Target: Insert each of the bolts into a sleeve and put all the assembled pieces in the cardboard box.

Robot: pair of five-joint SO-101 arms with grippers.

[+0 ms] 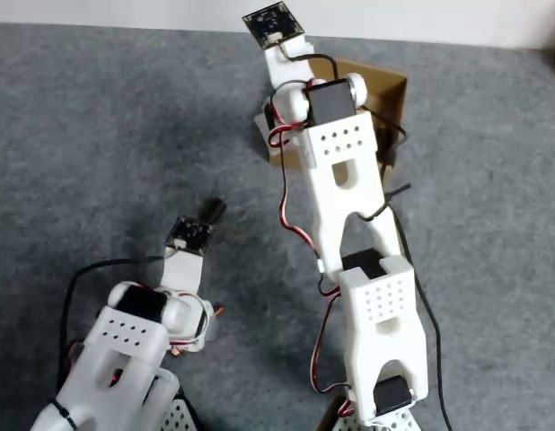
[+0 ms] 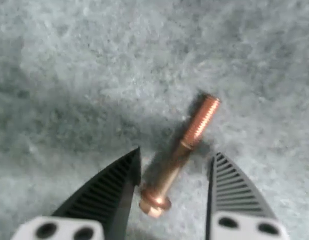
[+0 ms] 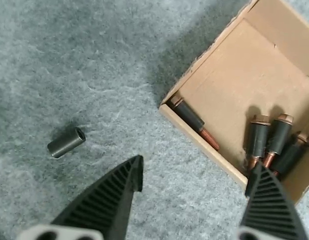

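Left claw gapes wide and empty, straddling the copper bolt on the grey mat. Stiff, smooth, probably light: pinch mid-shank.

We are finding no text, label, brand, number or sign that can be read in any of the views. We are looking over the cardboard box, the copper bolt, the dark sleeve and the white arm shells, and all of them are showing plain surfaces. Any print on the small camera boards at the wrists is coming through too small for us to tell.
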